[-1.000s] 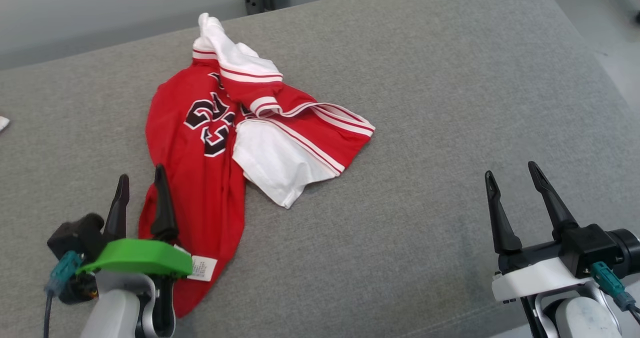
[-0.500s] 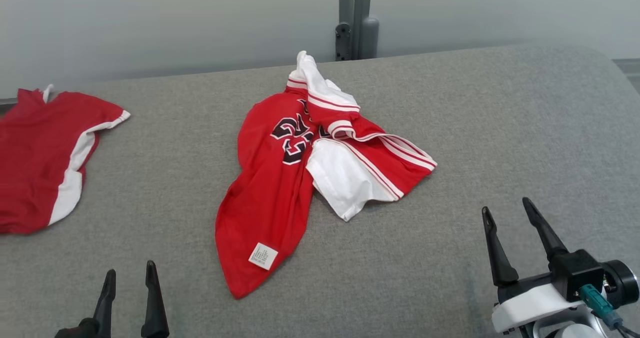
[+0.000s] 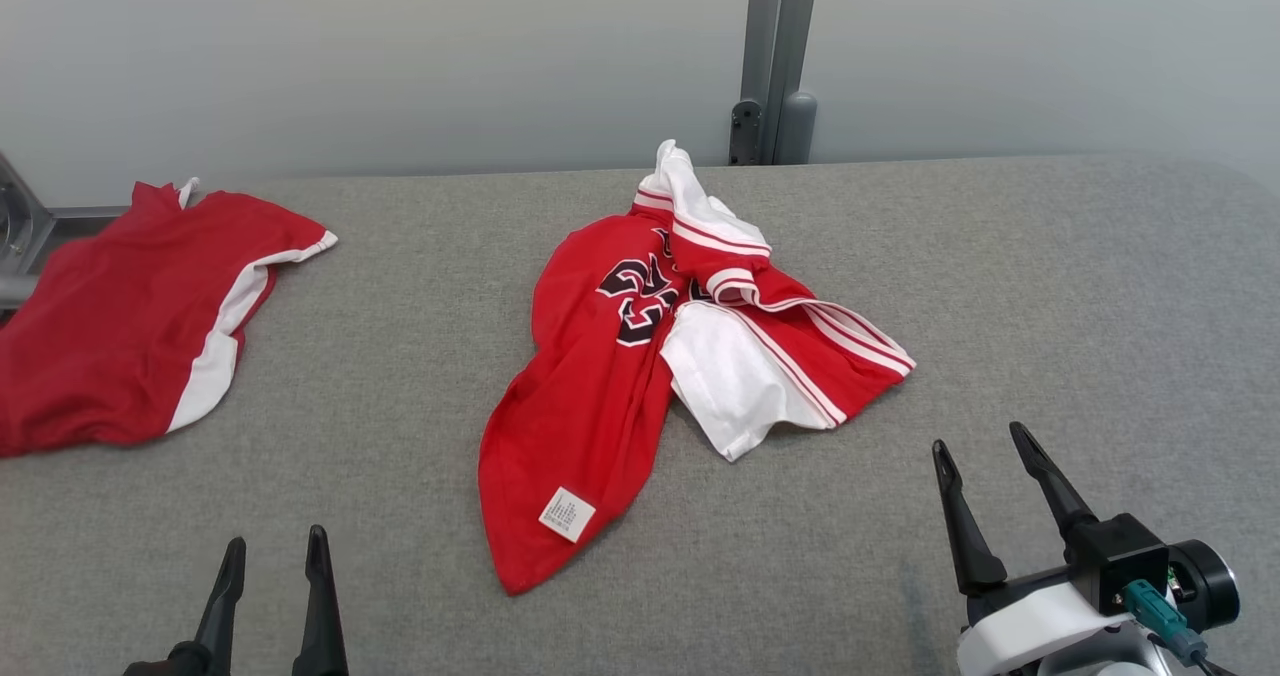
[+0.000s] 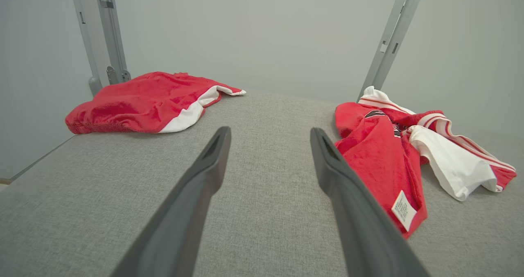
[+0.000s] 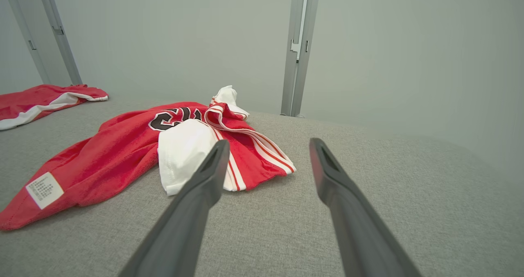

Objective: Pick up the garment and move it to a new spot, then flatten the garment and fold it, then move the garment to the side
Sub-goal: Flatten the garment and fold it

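Crumpled red/white jersey (image 3: 600,396) lying on grey woven pad (image 3: 1000,276).
L gripper (image 3: 277,536) & R gripper (image 3: 977,434) hovering w/ jaws wide, holding nothing; cloth bunching in soft folds.

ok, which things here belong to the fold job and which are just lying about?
Job: crumpled red-and-white jersey, centre; left gripper and right gripper, both open, clear of it.
Lying about: other red garment, far left on the grey table; metal post behind.

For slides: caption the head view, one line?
Crumpled red jersey on grey surface; left gripper and right gripper open below; second garment far left.
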